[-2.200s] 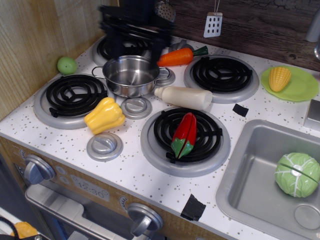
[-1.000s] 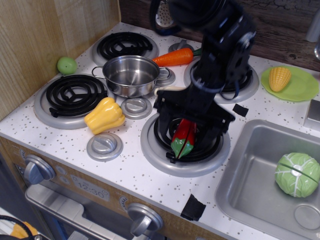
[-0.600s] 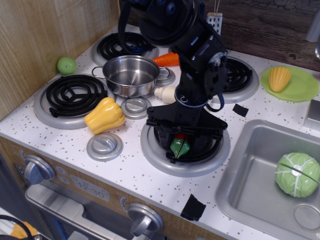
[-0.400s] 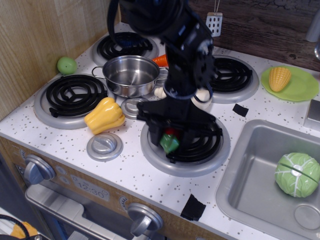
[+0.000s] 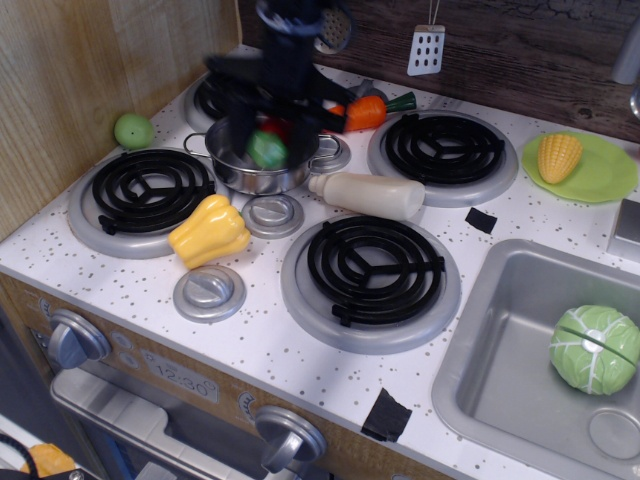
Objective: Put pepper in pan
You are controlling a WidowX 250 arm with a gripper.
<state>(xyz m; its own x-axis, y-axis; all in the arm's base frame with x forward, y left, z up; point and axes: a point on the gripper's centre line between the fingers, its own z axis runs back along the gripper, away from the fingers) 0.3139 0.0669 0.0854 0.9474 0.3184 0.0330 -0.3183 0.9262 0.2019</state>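
The desk (image 5: 250, 340) is a white speckled toy stove top with four black coil burners, and a steel sink (image 5: 520, 350) sits well to the right of the pincer and nearer the camera, with a green cabbage (image 5: 596, 348) inside it. The burner (image 5: 372, 268) below and right of the pincer, at the front, is bare. The pincer (image 5: 268, 125), blurred by motion, hangs directly over the pan (image 5: 262, 165) and is closed on the pepper (image 5: 268, 145); the pepper's green stem end points down toward the pan opening and a patch of red shows just above it between the dark fingers. Whether the pepper touches the pan cannot be determined. A yellow bell pepper (image 5: 210, 231) lies on the desk below and left of the pincer. A cream bottle (image 5: 368, 194) lies on its side just right of the pan. An orange carrot (image 5: 372, 110) lies right of the pincer, toward the back. A corn cob (image 5: 559, 156) rests on a green plate (image 5: 608, 178) far to the right. A small green ball (image 5: 134, 131) sits to the left, against the wooden wall.
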